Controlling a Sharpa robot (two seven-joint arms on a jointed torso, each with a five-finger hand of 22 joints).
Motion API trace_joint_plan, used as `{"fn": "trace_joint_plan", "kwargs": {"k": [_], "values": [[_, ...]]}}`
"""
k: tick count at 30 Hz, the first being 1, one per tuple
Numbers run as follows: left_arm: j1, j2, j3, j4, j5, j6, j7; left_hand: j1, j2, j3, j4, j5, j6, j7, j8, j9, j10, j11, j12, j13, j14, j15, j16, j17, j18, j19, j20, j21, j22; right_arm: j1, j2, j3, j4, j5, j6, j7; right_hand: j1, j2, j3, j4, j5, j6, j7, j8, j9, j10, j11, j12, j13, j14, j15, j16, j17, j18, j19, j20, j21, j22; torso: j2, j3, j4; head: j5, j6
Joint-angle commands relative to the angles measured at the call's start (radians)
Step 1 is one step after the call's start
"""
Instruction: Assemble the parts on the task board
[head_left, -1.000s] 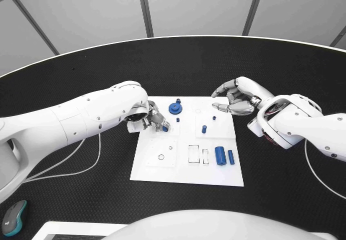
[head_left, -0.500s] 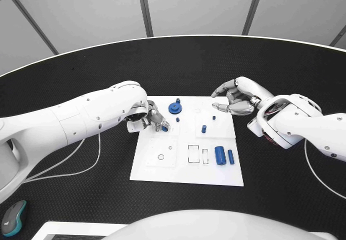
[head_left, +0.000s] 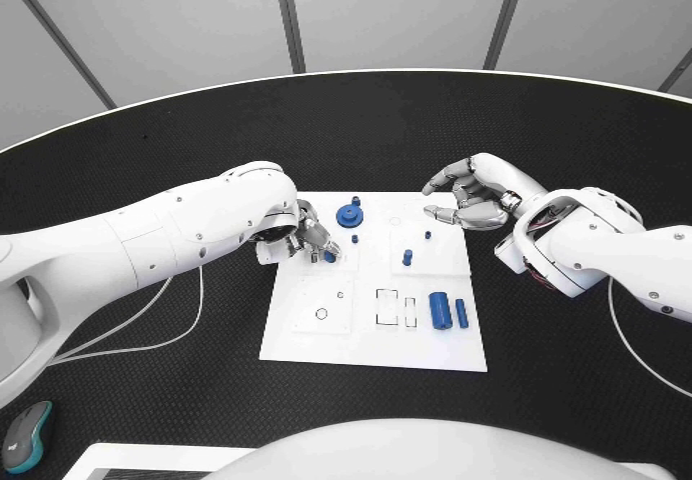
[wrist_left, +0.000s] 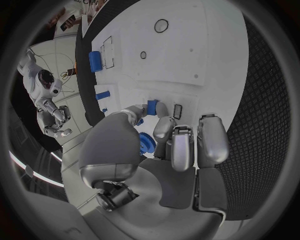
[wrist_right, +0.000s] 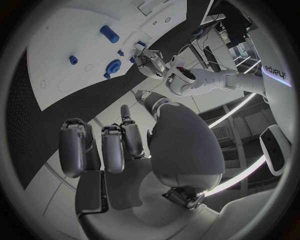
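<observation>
The white task board (head_left: 368, 345) lies mid-table. My left hand (head_left: 306, 238) is low over the board's left side and pinches a small blue part (head_left: 330, 257) between thumb and a finger; the left wrist view shows that part (wrist_left: 152, 106) at the fingertips on the board (wrist_left: 200, 55). A round blue part (head_left: 351, 215) stands just beyond it. Small blue pegs (head_left: 408, 258) stand in the board's right half. Two blue cylinders (head_left: 440, 311) lie near its right edge. My right hand (head_left: 470, 196) hovers over the far right corner, fingers loosely curled and apart, holding nothing.
White cables (head_left: 144, 320) trail over the black table left of the board. A teal device (head_left: 26, 435) lies at the near left. A white sheet (head_left: 144, 462) lies at the near edge. The table's curved far rim (head_left: 346, 75) is well beyond both hands.
</observation>
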Motion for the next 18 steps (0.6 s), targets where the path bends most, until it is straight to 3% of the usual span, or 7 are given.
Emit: {"fn": "trace_joint_plan", "kwargs": {"k": [1,18], "values": [[0.000,0.001,0.000,-0.001,-0.002,-0.002,0.000,0.006,0.000,-0.007,0.000,-0.005,-0.006,-0.004,-0.004,0.001,-0.002,-0.002,0.002,-0.001,0.101,-0.001,0.000,0.229,-0.019,-0.001,-0.005,-0.003,0.000,0.000,0.000,0.000,0.000,0.000,0.000,0.000,0.000,-0.012,0.003,0.002,0.005,0.001,0.002,0.004,-0.001,-0.008,-0.001,-0.003,0.083,0.079,-0.007,-0.006,0.158,0.010,0.040,-0.006,-0.001,0.128,0.000,0.0005,0.0001,-0.001,-0.001],[0.000,0.010,0.000,-0.001,-0.032,-0.017,0.006,0.008,0.000,-0.007,-0.001,-0.006,-0.006,-0.004,-0.004,0.001,-0.002,-0.002,0.002,0.000,0.101,-0.001,0.000,0.230,-0.019,-0.001,-0.006,-0.003,0.000,0.000,-0.002,0.000,0.002,0.000,0.000,-0.001,0.000,-0.012,0.003,0.002,0.005,0.001,0.002,0.004,-0.001,-0.008,-0.001,-0.003,0.083,0.079,-0.007,-0.006,0.158,0.010,0.040,-0.006,-0.001,0.128,0.000,0.0004,-0.0006,-0.003,-0.001]]}}
